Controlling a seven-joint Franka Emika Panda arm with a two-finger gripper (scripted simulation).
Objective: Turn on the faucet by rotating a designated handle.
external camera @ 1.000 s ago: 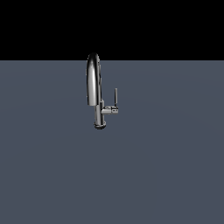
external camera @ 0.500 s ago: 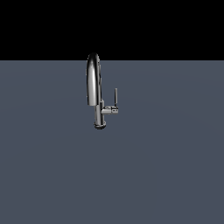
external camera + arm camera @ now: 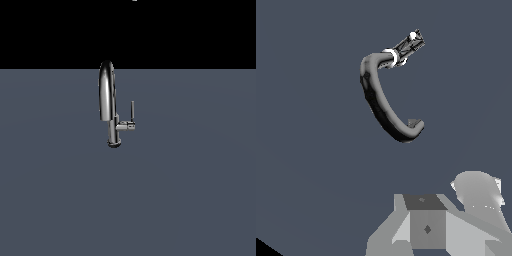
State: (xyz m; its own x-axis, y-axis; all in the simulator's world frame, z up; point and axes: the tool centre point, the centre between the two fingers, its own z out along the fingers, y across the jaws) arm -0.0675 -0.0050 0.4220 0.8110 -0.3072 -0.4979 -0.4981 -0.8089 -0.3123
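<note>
Claw (image 3: 428, 227) seen only partly, in the wrist view: pale grey blocks at the frame's edge, fingertips out of frame. Cannot tell how far open; nothing visibly held. Only a tiny pale sliver of it seen at the top edge of the exterior view.

Well apart from the faucet (image 3: 108, 100), and looking down on it from above and off to one side. From the claw outward: bare bench (image 3: 190, 200) first, then the open end of the arched spout, then the curve of the spout running away to the body, and last, past the body on the far side, the stub and the handle (image 3: 408, 45).

Faucet alone on the bench, standing upright. Handle (image 3: 132, 111) just beside the body, on the exterior view's right of the faucet, a thin dark rod with its long axis upright, parallel to the body and far shorter than the spout. Foot of the rod on a short chrome stub jutting sideways from the body.

Judged: task not yet begun, handle untouched. Coming move likely an approach across or round the spout, handle being the farthest part of the faucet from the claw.
</note>
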